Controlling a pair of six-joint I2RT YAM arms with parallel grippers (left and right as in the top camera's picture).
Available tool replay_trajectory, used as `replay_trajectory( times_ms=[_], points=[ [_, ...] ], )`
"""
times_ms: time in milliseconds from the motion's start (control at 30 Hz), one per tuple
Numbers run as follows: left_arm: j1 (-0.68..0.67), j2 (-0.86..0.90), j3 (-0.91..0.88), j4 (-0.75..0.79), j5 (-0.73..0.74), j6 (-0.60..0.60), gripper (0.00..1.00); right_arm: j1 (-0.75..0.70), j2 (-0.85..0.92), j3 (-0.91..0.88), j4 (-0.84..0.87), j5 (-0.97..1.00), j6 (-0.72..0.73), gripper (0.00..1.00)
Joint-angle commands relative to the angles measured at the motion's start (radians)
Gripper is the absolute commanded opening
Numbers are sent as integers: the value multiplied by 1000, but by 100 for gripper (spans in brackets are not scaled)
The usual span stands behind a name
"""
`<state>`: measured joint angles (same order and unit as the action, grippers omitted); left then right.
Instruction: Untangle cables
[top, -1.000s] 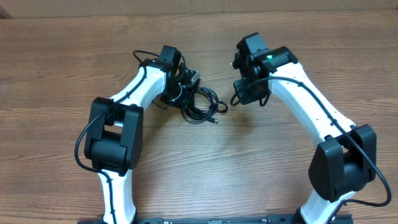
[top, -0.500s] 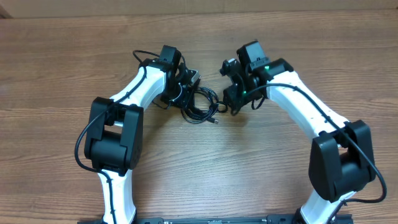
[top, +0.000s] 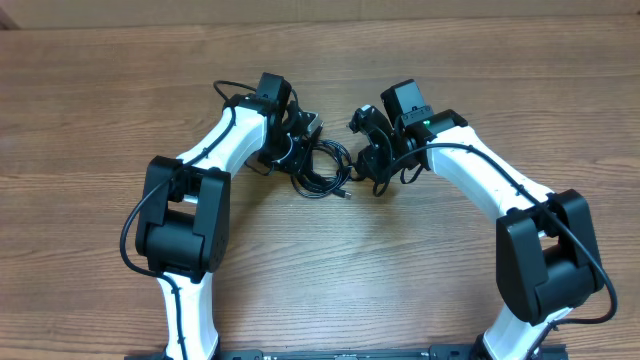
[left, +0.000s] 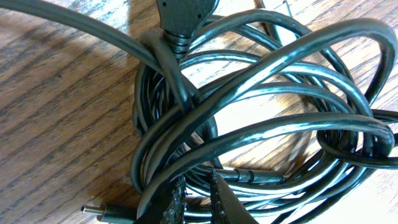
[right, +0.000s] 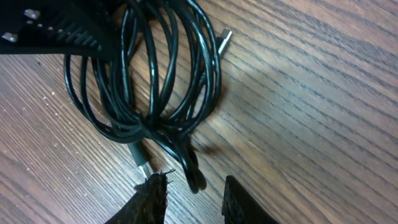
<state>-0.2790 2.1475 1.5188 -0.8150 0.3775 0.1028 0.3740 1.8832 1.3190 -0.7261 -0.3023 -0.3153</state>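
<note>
The cables (top: 325, 168) lay as one tangled coil on the wooden table (top: 90, 90), between the two arms and near the middle of it. The left gripper (left: 198, 202) sat at the coil's left edge, its fingers drawn nearly together and pinching a strand. The right gripper (right: 194, 202) was at the coil's right edge with its fingers apart, and one cable loop reached into the gap between the tips.

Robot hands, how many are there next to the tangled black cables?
2. The left hand is at the left side of the cables, pinching a strand. The right hand is at their right side, open around a loop end.
</note>
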Motion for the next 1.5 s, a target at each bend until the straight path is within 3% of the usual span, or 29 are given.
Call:
replay_trajectory(
  times_ms=[0,167,367,1100,1467],
  points=[
    [10,29,-5,1,-37,-14,17,4,-7,-23,20,-25,-9,29],
    [10,29,-5,1,-37,-14,16,4,-7,-68,84,-23,-9,29],
    [10,29,-5,1,-37,-14,17,4,-7,-68,87,-21,-7,17],
    [10,29,-5,1,-36,-14,17,4,-7,-68,129,-21,-8,23],
    [10,29,-5,1,-37,-14,17,4,-7,-70,135,-21,-8,18]
  ],
)
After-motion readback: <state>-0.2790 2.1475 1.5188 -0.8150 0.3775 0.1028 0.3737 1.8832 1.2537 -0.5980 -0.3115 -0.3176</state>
